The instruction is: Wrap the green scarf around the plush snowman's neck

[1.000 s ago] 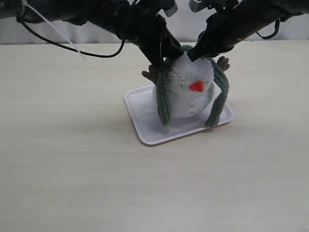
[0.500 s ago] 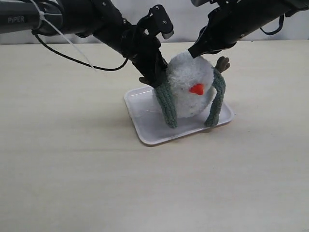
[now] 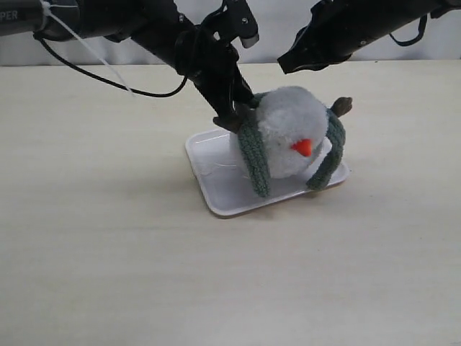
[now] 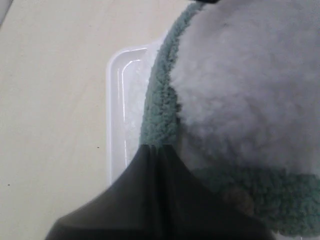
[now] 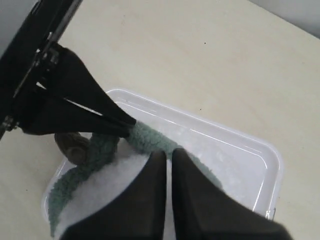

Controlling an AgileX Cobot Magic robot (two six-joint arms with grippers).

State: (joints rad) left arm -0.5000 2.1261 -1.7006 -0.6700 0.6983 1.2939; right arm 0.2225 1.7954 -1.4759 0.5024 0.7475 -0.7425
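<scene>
The plush snowman (image 3: pixel 288 133) leans forward on a white tray (image 3: pixel 216 189), orange nose pointing down and to the right. The green scarf (image 3: pixel 253 155) runs behind its head, and one strand hangs down each side. My left gripper (image 3: pixel 232 115) is shut on the scarf at the snowman's back left. In the left wrist view its tips (image 4: pixel 159 149) meet the scarf (image 4: pixel 160 100) beside the white fluff (image 4: pixel 245 75). My right gripper (image 3: pixel 284 66) hangs above the head, apart from it. Its fingers (image 5: pixel 168 152) are shut with nothing between them, over the scarf (image 5: pixel 147 139).
A brown twig arm (image 5: pixel 72 145) sticks out beside the scarf, and another (image 3: pixel 341 106) shows at the snowman's right. The tray's rim (image 5: pixel 240 155) lies just behind the snowman. A black cable (image 3: pixel 108 76) trails from the left arm over the beige table (image 3: pixel 108 252).
The right gripper has lifted off the snowman's head and drawn back up and away. The snowman has tipped forward and to the right. The left gripper still holds the scarf.
</scene>
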